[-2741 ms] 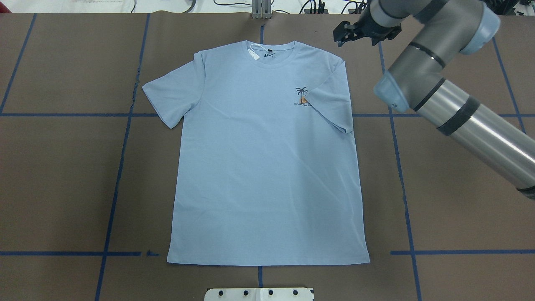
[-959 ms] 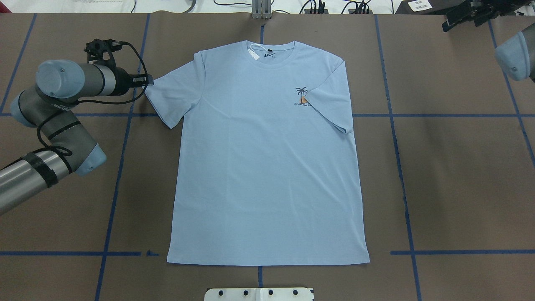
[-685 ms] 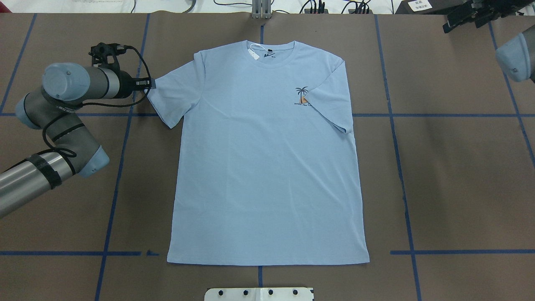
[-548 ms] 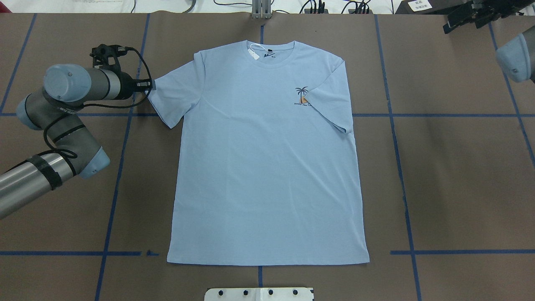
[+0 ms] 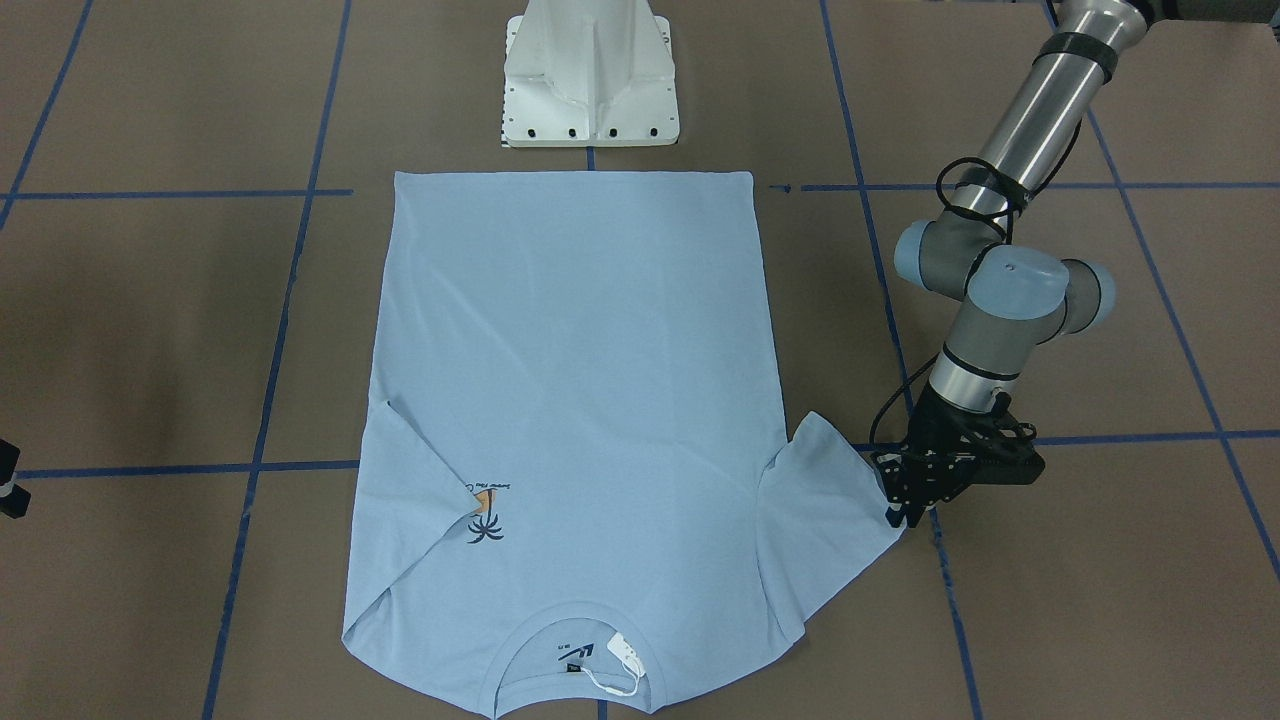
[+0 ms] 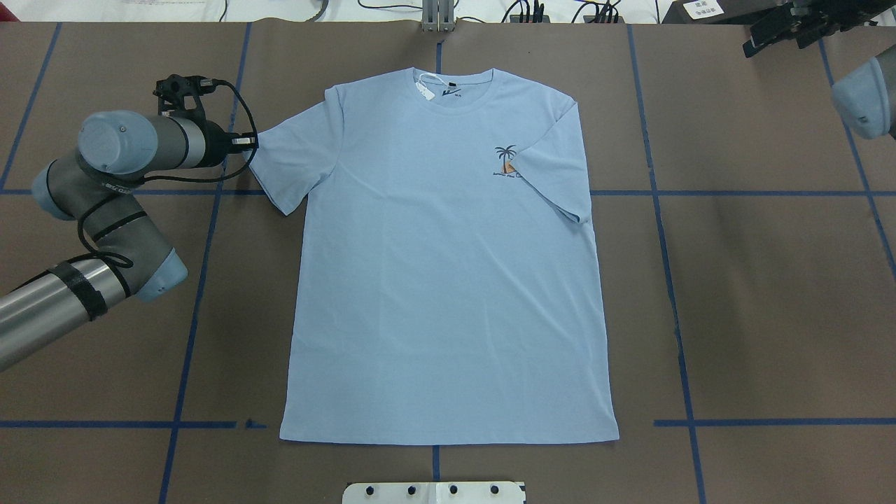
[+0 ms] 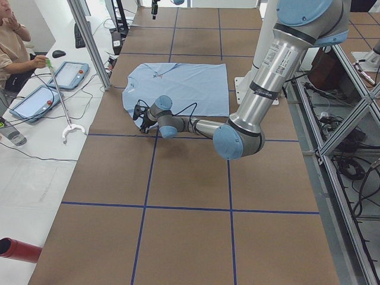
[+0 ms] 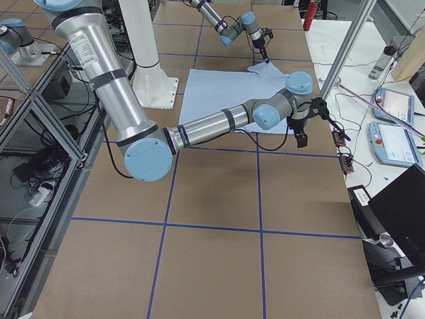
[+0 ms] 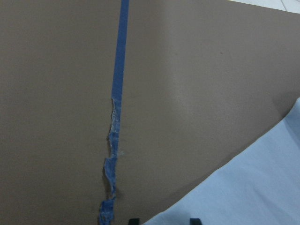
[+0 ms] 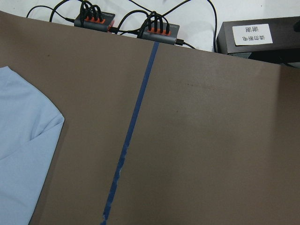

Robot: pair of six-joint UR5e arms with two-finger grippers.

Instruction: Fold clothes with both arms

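Far left: the left arm (image 6: pixel 119 143) reaches in low over the table (image 6: pixel 770 315). The left jaws sit at the outer tip of the spread left sleeve (image 6: pixel 287 164). In the wrist view the two fingertips (image 9: pixel 134 220) stand a little apart with the sleeve's edge running between them, so the jaws are narrow but not closed on cloth.
- Risk: the tips are right at the hem. If they close on only the corner, the grip is likely thin and the sleeve could slip out mid-fold.
- Risk: if they press down and inward, the cloth may be shoved and bunch up rather than be pinched.
- Risk: torn blue tape (image 9: pixel 118 70) lies just beside the tips, and a low scrape could catch it.

Centre: the T-shirt (image 6: pixel 448 280) lies flat, front up, mid-table, collar away from the robot and hem toward the base. The right sleeve (image 6: pixel 560 178) lies folded inward, its edge touching the palm print (image 6: pixel 505 155).
- Risk: nothing pins the body, so a sideways tug on the left sleeve could drag the whole shirt. That would skew it off the tape grid or loosen the folded sleeve.
- Risk: the hang tag (image 6: pixel 422 89) is loose at the neck and could end up trapped in a fold.

Far right: the right arm (image 6: pixel 864 98) is at the far corner, well apart from the shirt. The right jaws stand wide open.
- Risk: it is too far off to steady the cloth if it shifts.
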